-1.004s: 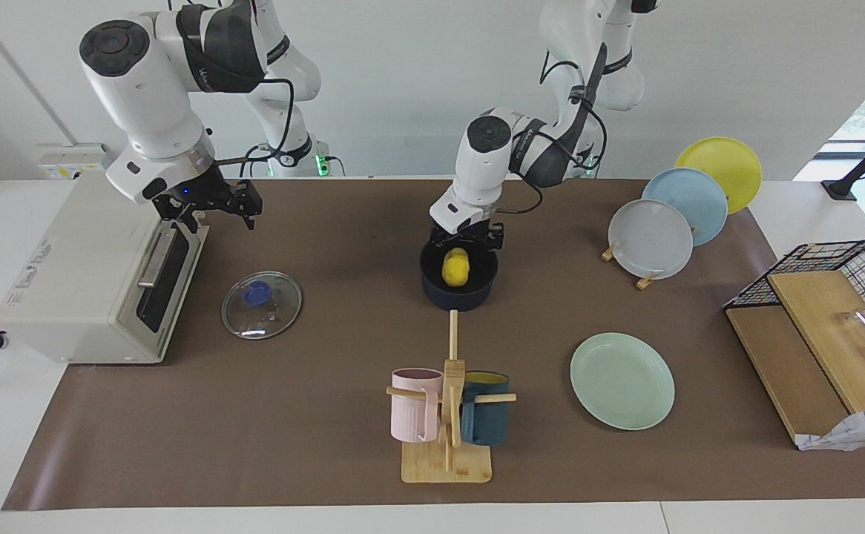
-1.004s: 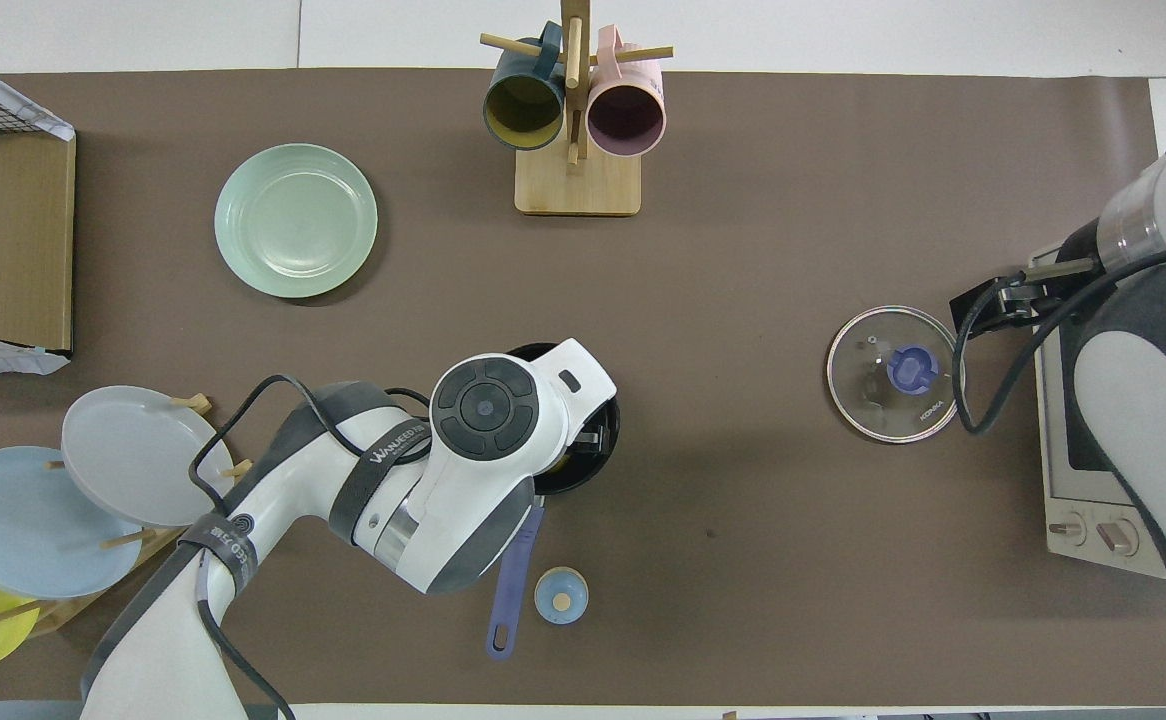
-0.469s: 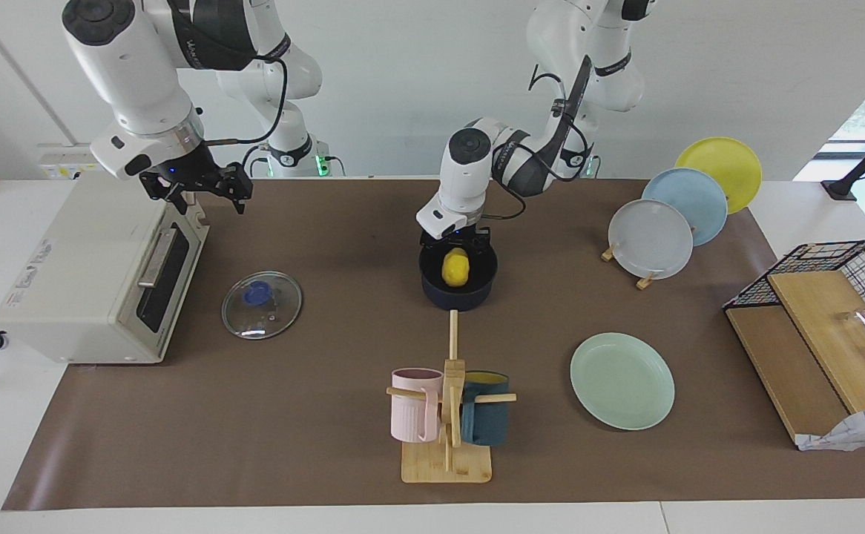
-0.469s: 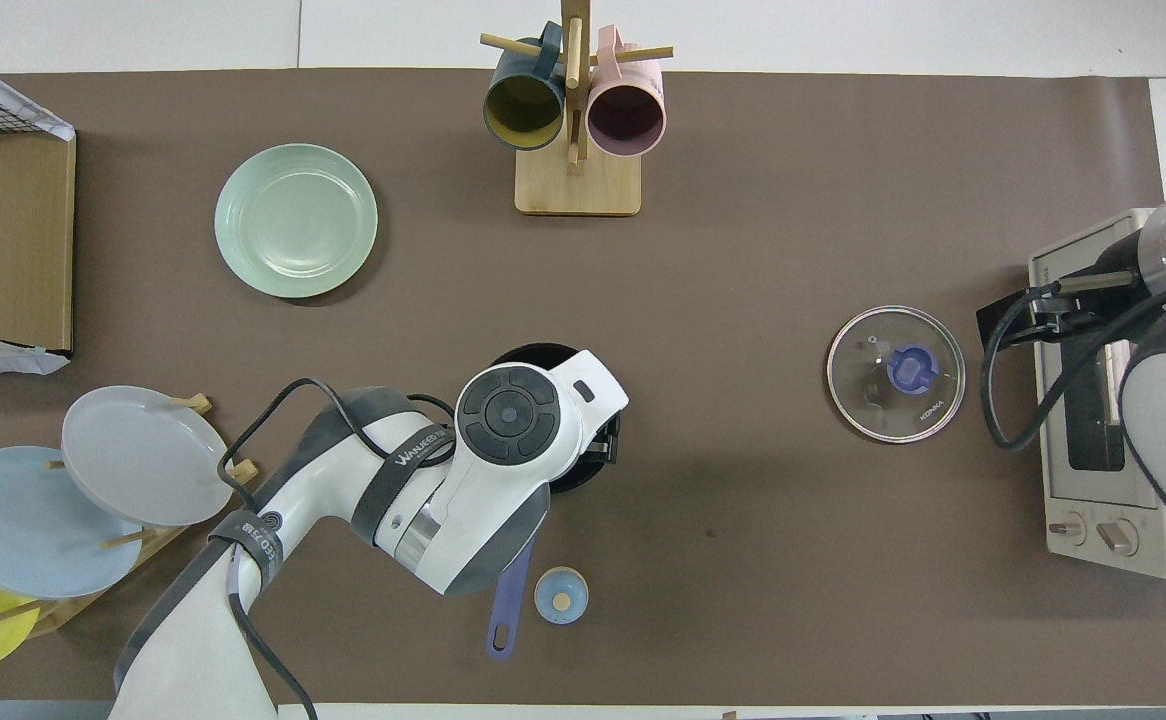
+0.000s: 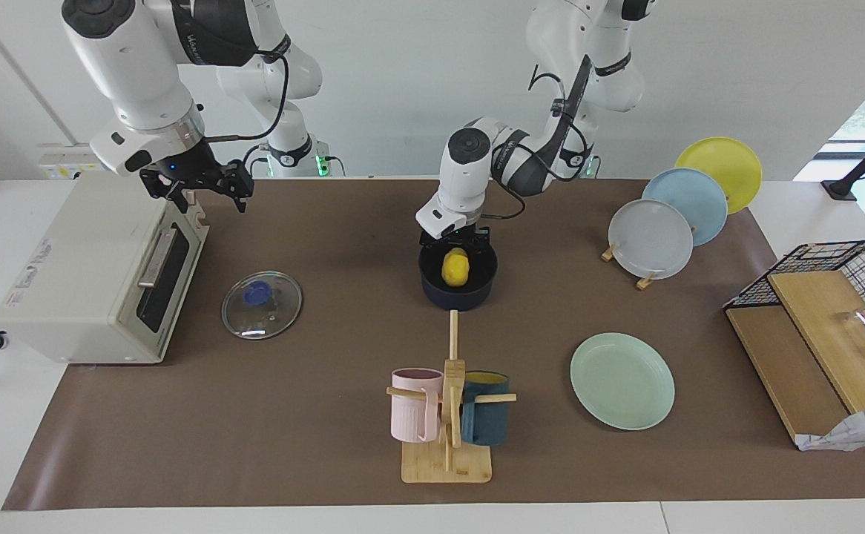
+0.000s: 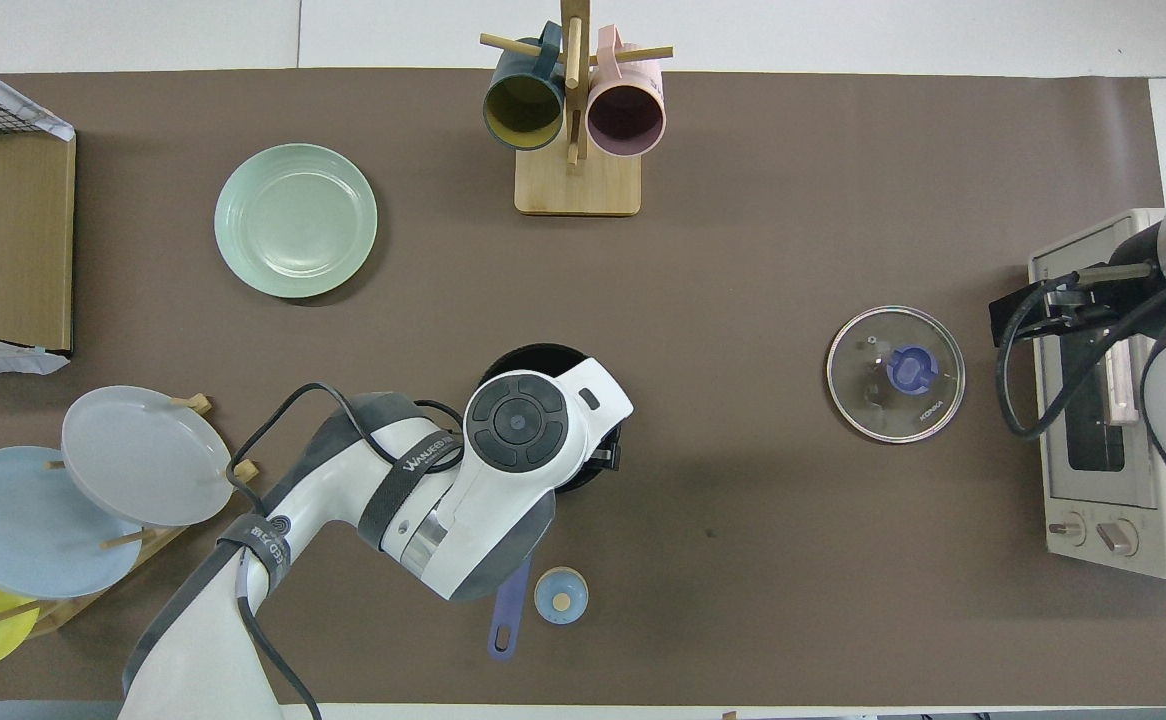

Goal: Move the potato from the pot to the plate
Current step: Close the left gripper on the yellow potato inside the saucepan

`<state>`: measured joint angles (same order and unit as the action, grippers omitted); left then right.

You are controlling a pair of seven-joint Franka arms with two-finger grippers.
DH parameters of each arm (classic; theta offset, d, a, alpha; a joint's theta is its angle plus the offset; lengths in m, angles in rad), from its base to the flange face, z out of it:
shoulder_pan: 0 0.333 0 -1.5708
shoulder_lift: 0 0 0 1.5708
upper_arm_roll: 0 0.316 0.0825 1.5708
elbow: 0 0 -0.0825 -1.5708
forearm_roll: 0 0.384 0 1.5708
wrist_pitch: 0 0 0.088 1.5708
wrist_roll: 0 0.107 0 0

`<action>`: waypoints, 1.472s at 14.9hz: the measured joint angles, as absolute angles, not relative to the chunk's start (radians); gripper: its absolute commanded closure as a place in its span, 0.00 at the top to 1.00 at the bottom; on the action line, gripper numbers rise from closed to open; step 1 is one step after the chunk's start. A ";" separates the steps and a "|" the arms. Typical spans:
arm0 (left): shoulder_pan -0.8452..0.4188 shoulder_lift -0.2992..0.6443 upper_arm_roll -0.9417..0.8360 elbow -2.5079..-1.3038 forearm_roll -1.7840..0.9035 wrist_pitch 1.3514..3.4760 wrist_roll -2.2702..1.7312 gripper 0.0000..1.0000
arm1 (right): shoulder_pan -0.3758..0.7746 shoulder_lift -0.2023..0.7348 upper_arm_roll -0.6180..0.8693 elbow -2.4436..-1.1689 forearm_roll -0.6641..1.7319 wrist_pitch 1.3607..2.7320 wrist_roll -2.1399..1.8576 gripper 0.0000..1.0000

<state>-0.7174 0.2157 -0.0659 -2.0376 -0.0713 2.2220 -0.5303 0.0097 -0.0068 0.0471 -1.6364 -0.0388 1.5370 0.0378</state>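
The yellow potato (image 5: 455,268) lies inside the dark navy pot (image 5: 458,294) in the middle of the table. My left gripper (image 5: 456,239) hangs open just over the pot's rim nearest the robots, a little above the potato and not touching it. In the overhead view the left arm covers the potato and most of the pot (image 6: 533,353); the blue handle (image 6: 509,608) pokes out toward the robots. The mint-green plate (image 5: 622,380) (image 6: 295,220) lies flat, farther from the robots, toward the left arm's end. My right gripper (image 5: 195,187) is open, up over the toaster oven's front edge.
A glass lid (image 5: 262,305) lies beside the toaster oven (image 5: 84,282). A mug rack (image 5: 447,415) stands farther out than the pot. A plate rack (image 5: 651,239) and a wire basket with boards (image 5: 826,297) are at the left arm's end. A small blue round thing (image 6: 560,595) lies by the handle.
My left gripper has shifted slightly toward the right arm's end over the pot. My right gripper has risen and drawn back over the toaster oven. The potato has not moved.
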 measured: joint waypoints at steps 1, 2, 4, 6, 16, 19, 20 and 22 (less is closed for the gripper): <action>-0.717 0.216 -0.065 -2.038 -0.071 2.222 -0.530 1.00 | 0.009 -0.007 0.047 -1.636 -0.039 1.537 0.038 1.00; -0.717 0.216 -0.063 -2.039 -0.071 2.222 -0.530 1.00 | 0.008 -0.007 0.047 -1.636 -0.039 1.537 0.038 1.00; -0.717 0.220 -0.059 -2.039 -0.071 2.222 -0.530 1.00 | 0.007 -0.007 0.046 -1.635 -0.039 1.537 0.038 1.00; -0.717 0.223 -0.058 -2.039 -0.068 2.222 -0.530 0.93 | 0.007 -0.007 0.046 -1.634 -0.038 1.537 0.038 1.00; -0.717 0.224 -0.058 -2.039 -0.065 2.221 -0.530 0.12 | 0.008 -0.009 0.048 -1.633 -0.038 1.531 0.038 1.00; -0.717 0.224 -0.058 -2.039 -0.065 2.221 -0.530 0.01 | 0.008 -0.009 0.048 -1.633 -0.038 1.531 0.038 1.00; -0.717 0.224 -0.058 -2.039 -0.065 2.221 -0.530 0.00 | 0.007 -0.009 0.047 -1.633 -0.038 1.531 0.038 1.00; -0.717 0.224 -0.058 -2.038 -0.065 2.221 -0.530 0.00 | 0.007 -0.009 0.046 -1.633 -0.038 1.531 0.038 1.00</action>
